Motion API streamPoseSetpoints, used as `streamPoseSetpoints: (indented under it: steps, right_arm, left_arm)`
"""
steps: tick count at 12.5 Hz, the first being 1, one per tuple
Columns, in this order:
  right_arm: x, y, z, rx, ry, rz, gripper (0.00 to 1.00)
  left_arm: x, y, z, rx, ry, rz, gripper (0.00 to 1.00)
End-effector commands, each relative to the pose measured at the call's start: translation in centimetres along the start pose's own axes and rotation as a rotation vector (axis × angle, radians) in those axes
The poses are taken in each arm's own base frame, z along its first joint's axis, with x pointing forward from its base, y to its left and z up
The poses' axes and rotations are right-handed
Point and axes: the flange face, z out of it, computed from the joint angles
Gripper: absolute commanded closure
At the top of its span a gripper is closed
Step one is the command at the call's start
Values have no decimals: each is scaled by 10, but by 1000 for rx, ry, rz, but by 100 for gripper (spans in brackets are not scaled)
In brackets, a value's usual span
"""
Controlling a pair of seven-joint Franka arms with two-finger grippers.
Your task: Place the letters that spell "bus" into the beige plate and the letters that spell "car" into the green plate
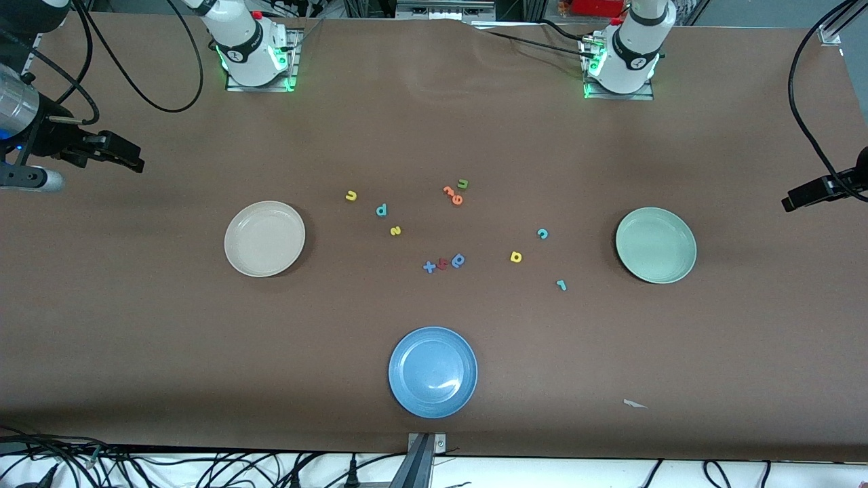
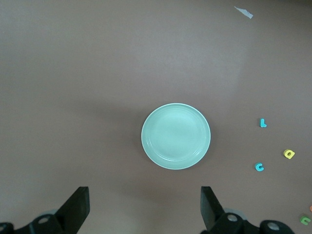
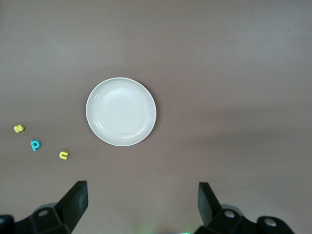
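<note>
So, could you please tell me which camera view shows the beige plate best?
The right wrist view: the beige plate sits near the middle, large, seen from straight above and empty. The front view shows it whole but smaller, toward the right arm's end of the table. The left wrist view does not show it.

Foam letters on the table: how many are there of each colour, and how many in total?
Yellow: 3 – yellow u, yellow s, yellow a
Teal: 3 – teal b, teal c, teal r
Blue: 2 – blue x, blue a
Orange: 2 – orange letters
Green: 1 – green u
Red: 1 – red letter
Total: 12
</note>
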Motion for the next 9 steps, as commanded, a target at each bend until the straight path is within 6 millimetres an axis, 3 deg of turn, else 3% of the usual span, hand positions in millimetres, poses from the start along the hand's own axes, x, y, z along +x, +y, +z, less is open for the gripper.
streamPoseSetpoints:
  steps: [1,9]
  right_arm:
    - [-3,-3,-4,-7,21,-16,0]
    - [-3,-6,-3,-5,16,-22,0]
  left_arm:
    - [-2,3,2,28,3,12,0]
    - [0,5,6,23,-6,2,0]
